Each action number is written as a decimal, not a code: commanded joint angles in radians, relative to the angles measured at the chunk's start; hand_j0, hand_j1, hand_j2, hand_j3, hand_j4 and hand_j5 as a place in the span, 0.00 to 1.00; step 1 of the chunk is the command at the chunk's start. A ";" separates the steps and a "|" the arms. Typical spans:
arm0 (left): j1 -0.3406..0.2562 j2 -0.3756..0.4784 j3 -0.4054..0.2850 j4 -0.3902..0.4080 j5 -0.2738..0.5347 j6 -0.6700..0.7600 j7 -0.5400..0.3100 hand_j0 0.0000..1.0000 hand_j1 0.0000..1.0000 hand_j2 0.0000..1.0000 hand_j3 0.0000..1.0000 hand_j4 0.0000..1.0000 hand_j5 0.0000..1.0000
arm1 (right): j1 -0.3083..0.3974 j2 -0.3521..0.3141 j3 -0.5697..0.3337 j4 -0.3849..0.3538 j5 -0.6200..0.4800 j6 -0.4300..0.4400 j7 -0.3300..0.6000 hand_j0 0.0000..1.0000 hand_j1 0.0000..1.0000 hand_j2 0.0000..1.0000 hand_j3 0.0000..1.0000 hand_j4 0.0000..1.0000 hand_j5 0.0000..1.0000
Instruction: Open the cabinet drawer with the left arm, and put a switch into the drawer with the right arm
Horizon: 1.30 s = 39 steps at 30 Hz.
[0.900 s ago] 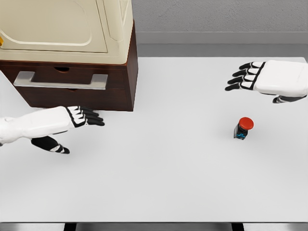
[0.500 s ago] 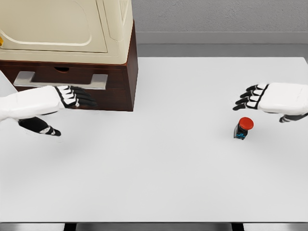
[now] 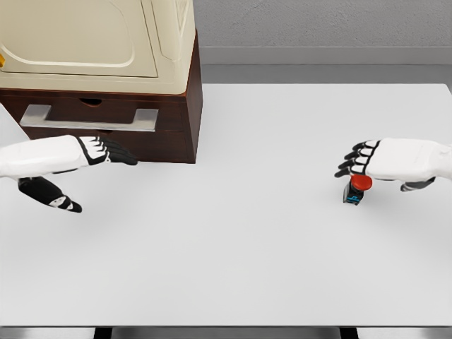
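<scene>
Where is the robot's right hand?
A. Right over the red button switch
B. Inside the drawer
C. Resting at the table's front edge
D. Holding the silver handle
A: the right hand hovers with fingers spread directly over the red-topped switch, which stands on the white table.

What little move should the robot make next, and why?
Probably lift the left hand up to the drawer's handle and hook it: that hand hangs open just below the handle, and the drawer looks shut. The right hand is open over the switch, which has nowhere to go yet.
</scene>
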 commanded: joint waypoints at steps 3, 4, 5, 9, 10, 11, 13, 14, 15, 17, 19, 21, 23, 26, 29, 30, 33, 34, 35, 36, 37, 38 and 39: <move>-0.018 0.007 -0.037 0.000 0.100 0.002 -0.004 1.00 1.00 1.00 1.00 1.00 1.00 | 0.000 0.024 0.017 0.006 -0.003 0.002 0.000 1.00 1.00 1.00 1.00 1.00 1.00; -0.023 0.004 -0.037 0.000 0.105 0.002 -0.005 1.00 1.00 1.00 1.00 1.00 1.00 | 0.000 0.025 0.020 0.006 -0.003 0.002 0.000 1.00 1.00 1.00 1.00 1.00 1.00; -0.025 0.010 -0.037 0.000 0.135 0.002 -0.007 1.00 1.00 1.00 1.00 1.00 1.00 | 0.000 0.025 0.023 0.006 -0.004 0.002 0.000 1.00 1.00 1.00 1.00 1.00 1.00; -0.034 0.013 -0.035 0.000 0.149 0.002 -0.028 1.00 1.00 1.00 1.00 1.00 1.00 | 0.000 0.036 0.032 0.028 -0.006 0.002 0.000 1.00 1.00 1.00 1.00 1.00 1.00; -0.038 0.013 -0.033 0.000 0.151 0.028 -0.036 1.00 1.00 1.00 1.00 1.00 1.00 | 0.000 0.036 0.034 0.028 -0.006 0.002 0.000 1.00 1.00 1.00 1.00 1.00 1.00; -0.041 0.010 -0.033 0.000 0.152 0.089 -0.036 1.00 1.00 1.00 1.00 1.00 1.00 | 0.000 0.036 0.034 0.028 -0.008 0.002 0.000 1.00 1.00 1.00 1.00 1.00 1.00; -0.046 0.013 -0.033 0.001 0.178 0.145 -0.037 1.00 1.00 1.00 1.00 1.00 1.00 | 0.000 0.035 0.034 0.038 -0.008 0.002 0.000 1.00 1.00 1.00 1.00 1.00 1.00; -0.049 0.013 -0.033 0.001 0.180 0.168 -0.037 1.00 1.00 1.00 1.00 1.00 1.00 | 0.000 0.035 0.034 0.044 -0.008 0.002 0.000 1.00 1.00 1.00 1.00 1.00 1.00; -0.052 0.012 -0.033 0.001 0.178 0.214 -0.037 1.00 1.00 1.00 1.00 1.00 1.00 | 0.000 0.035 0.034 0.044 -0.009 0.002 0.000 1.00 1.00 1.00 1.00 1.00 1.00; -0.055 0.012 -0.032 0.006 0.169 0.246 -0.037 1.00 1.00 1.00 1.00 1.00 1.00 | 0.002 0.035 0.034 0.044 -0.009 0.002 0.000 1.00 1.00 1.00 1.00 1.00 1.00; -0.057 0.012 -0.029 0.018 0.168 0.270 -0.037 1.00 1.00 1.00 1.00 1.00 1.00 | 0.002 0.035 0.035 0.044 -0.009 0.002 0.000 1.00 1.00 1.00 1.00 1.00 1.00; -0.064 0.012 -0.023 0.020 0.168 0.275 -0.037 1.00 1.00 1.00 1.00 1.00 1.00 | 0.002 0.035 0.035 0.044 -0.009 0.002 0.000 1.00 1.00 1.00 1.00 1.00 1.00; -0.066 0.012 -0.012 0.020 0.169 0.278 -0.037 1.00 1.00 1.00 1.00 1.00 1.00 | 0.002 0.039 0.041 0.044 -0.012 0.002 0.000 1.00 1.00 1.00 1.00 1.00 1.00; -0.068 0.003 -0.010 0.029 0.166 0.326 -0.034 1.00 1.00 1.00 1.00 1.00 1.00 | 0.002 0.041 0.047 0.043 -0.011 0.002 0.000 1.00 1.00 1.00 1.00 1.00 1.00; -0.068 -0.008 -0.007 0.052 0.165 0.329 -0.034 1.00 1.00 1.00 1.00 1.00 1.00 | 0.002 0.042 0.047 0.043 -0.012 0.002 0.000 1.00 1.00 1.00 1.00 1.00 1.00; -0.068 -0.014 -0.007 0.061 0.165 0.327 -0.034 1.00 1.00 1.00 1.00 1.00 1.00 | 0.002 0.042 0.047 0.043 -0.012 0.002 0.000 1.00 1.00 1.00 1.00 1.00 1.00; -0.077 -0.024 -0.006 0.052 0.172 0.315 -0.039 1.00 1.00 1.00 1.00 1.00 1.00 | 0.002 0.042 0.047 0.043 -0.012 0.002 0.000 1.00 1.00 1.00 1.00 1.00 1.00; -0.078 -0.033 -0.006 0.052 0.174 0.313 -0.045 1.00 1.00 1.00 1.00 1.00 1.00 | 0.002 0.042 0.047 0.043 -0.014 0.002 0.000 1.00 1.00 1.00 1.00 1.00 1.00; -0.078 -0.040 -0.006 0.051 0.175 0.312 -0.057 1.00 1.00 1.00 1.00 1.00 1.00 | 0.002 0.042 0.047 0.043 -0.014 0.002 0.000 1.00 1.00 1.00 1.00 1.00 1.00; -0.081 -0.040 -0.006 0.046 0.175 0.307 -0.060 1.00 1.00 1.00 1.00 1.00 1.00 | 0.002 0.042 0.047 0.043 -0.014 0.002 0.000 1.00 1.00 1.00 1.00 1.00 1.00; -0.081 -0.039 -0.006 0.041 0.177 0.298 -0.067 1.00 1.00 1.00 1.00 1.00 1.00 | 0.002 0.042 0.047 0.043 -0.014 0.002 0.000 1.00 1.00 1.00 1.00 1.00 1.00; -0.083 -0.037 -0.006 0.041 0.180 0.270 -0.079 1.00 1.00 1.00 1.00 1.00 1.00 | 0.002 0.042 0.047 0.043 -0.014 0.002 0.000 1.00 1.00 1.00 1.00 1.00 1.00; -0.084 -0.027 -0.006 0.032 0.188 0.214 -0.085 1.00 1.00 1.00 1.00 1.00 1.00 | 0.002 0.042 0.047 0.043 -0.014 0.002 0.000 1.00 1.00 1.00 1.00 1.00 1.00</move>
